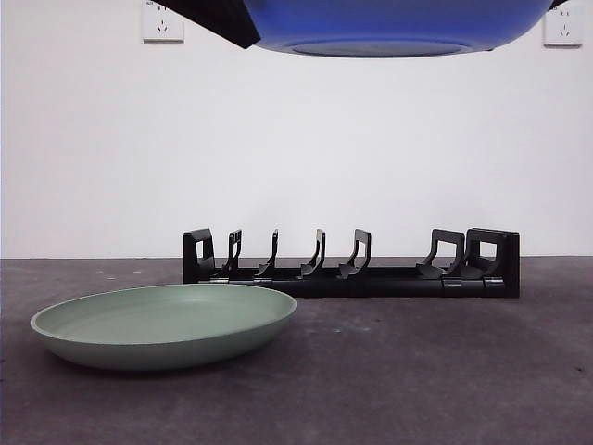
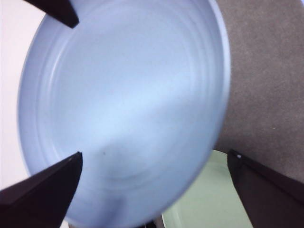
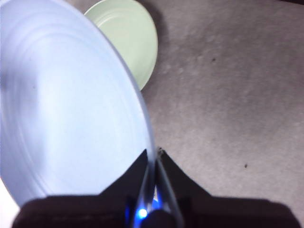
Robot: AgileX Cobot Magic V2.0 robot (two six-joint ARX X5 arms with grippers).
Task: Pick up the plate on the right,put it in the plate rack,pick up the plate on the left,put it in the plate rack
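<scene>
The round pale-green plastic plate [image 1: 165, 324] lies on the dark desk [image 1: 445, 371] at left. Behind it, the long black plastic plate rack [image 1: 352, 264] runs crosswise — directly below the round blue plastic plate [image 1: 398, 26], which the right pincer [image 3: 153, 190] clamps by the rim. The left pincer [image 2: 156, 190] gapes wide.

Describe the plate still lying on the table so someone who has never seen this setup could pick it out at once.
On the dark grey table, find the plate rack, long, low and black. The green plate lies flat in front of its left end. Unlike the blue plate held high in the right gripper, it is pale green and untouched.
</scene>
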